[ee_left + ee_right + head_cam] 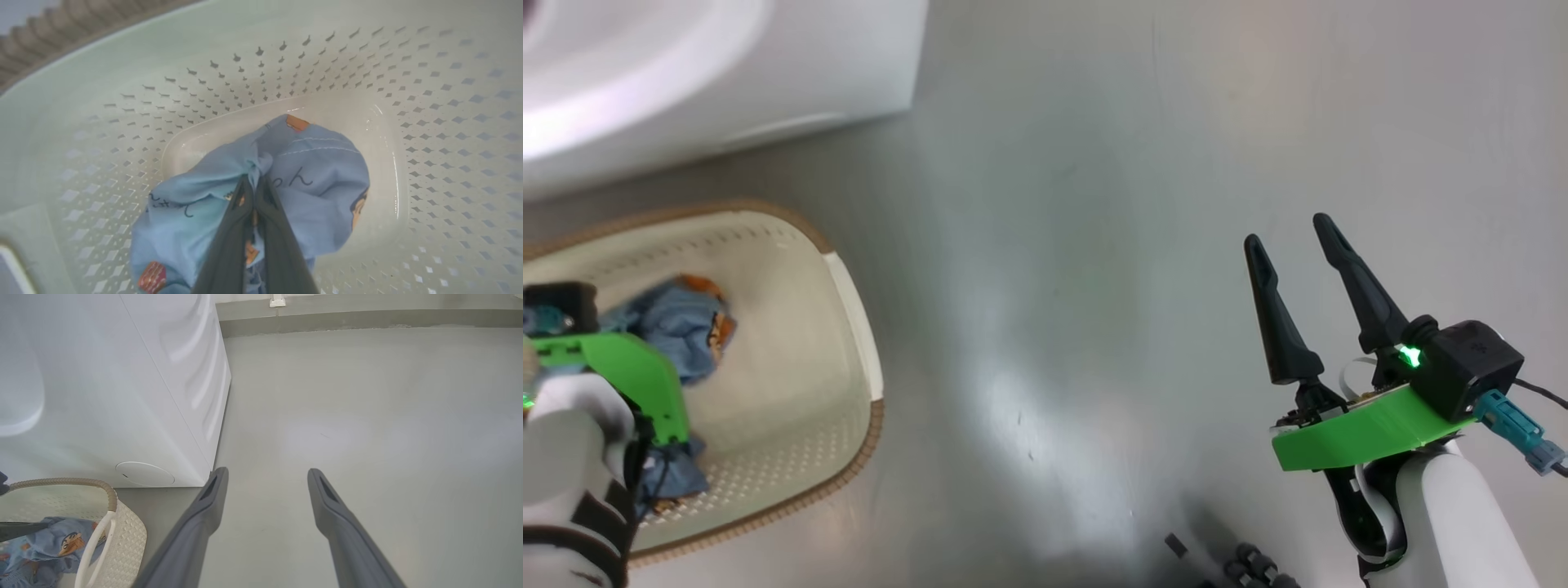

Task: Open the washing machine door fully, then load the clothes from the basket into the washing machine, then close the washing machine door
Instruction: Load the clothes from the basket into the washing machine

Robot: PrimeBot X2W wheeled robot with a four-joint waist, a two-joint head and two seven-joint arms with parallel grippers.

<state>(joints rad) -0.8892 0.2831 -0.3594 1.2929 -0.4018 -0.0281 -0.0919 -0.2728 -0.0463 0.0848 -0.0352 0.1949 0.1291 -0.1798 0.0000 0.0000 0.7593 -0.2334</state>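
Nearest, at the lower middle of the left wrist view, we find our left hand (256, 179) pinched shut on a fold of the clothes (322, 179), low inside the basket (429, 122), in our judgement ready for lifting out. Our right hand (1286, 230), lower right of the head view, is spread and empty over bare floor (1094, 245), well apart from the basket. Farthest, at upper left, the washing machine (727, 73) stands near the basket's rim, with open floor to its right.
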